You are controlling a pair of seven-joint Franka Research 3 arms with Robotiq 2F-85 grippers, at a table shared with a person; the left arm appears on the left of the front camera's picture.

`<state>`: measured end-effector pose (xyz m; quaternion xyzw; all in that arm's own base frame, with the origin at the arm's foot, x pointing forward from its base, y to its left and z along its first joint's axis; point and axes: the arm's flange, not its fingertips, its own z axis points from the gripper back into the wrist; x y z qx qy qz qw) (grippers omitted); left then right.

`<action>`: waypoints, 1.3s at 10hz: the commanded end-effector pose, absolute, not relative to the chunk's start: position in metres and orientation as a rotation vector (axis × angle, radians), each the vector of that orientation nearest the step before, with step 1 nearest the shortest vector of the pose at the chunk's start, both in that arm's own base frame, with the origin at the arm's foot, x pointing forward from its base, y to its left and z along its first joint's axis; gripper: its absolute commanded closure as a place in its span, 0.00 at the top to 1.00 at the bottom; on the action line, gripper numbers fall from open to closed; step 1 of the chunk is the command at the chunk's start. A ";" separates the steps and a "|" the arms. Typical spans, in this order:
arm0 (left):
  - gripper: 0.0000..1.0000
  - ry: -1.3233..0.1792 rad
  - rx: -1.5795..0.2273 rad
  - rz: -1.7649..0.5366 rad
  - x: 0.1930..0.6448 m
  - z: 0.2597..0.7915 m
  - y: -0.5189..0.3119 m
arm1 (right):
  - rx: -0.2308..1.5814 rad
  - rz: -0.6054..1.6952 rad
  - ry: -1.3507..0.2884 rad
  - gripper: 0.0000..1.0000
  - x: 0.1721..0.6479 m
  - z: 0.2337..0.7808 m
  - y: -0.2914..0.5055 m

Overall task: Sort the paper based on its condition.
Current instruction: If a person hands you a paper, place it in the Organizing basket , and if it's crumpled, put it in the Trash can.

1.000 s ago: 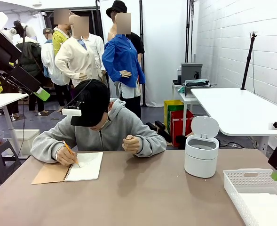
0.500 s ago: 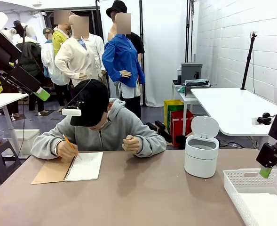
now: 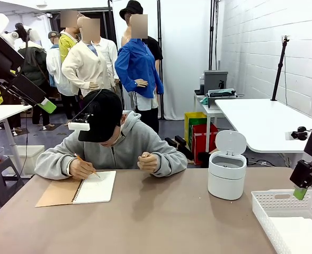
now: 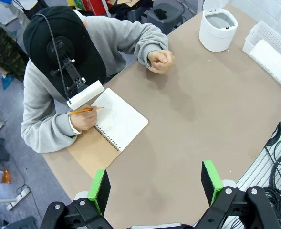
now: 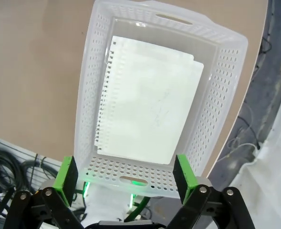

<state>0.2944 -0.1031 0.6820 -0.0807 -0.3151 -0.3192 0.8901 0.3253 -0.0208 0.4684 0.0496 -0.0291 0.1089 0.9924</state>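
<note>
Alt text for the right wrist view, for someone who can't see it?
A white perforated basket holds flat white sheets of paper with punched holes along one edge. The right gripper hangs open above it, and the basket sits on a brown table.

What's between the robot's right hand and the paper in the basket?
Nothing. In the right wrist view, the open right hand hangs above the white basket, with only air down to the paper inside.

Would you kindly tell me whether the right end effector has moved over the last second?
Yes. The right end effector shifted left along the white basket's far rim, toward the lidded white bin, and rose slightly.
</note>
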 end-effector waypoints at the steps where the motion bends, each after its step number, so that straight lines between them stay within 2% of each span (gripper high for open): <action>1: 1.00 -0.655 -0.165 -0.661 0.294 0.682 -0.103 | 0.087 0.212 -0.054 1.00 0.326 0.467 -0.022; 2: 1.00 -0.655 -0.165 -0.661 0.294 0.682 -0.103 | 0.099 0.218 -0.058 1.00 0.325 0.468 -0.021; 5: 1.00 -0.655 -0.165 -0.661 0.294 0.682 -0.103 | 0.133 0.634 -0.112 1.00 0.340 0.485 0.045; 7: 1.00 -0.655 -0.165 -0.661 0.294 0.682 -0.103 | 0.120 0.795 -0.169 1.00 0.353 0.493 0.084; 13: 1.00 -0.655 -0.165 -0.661 0.294 0.682 -0.103 | 0.229 1.079 -0.507 1.00 0.392 0.556 0.198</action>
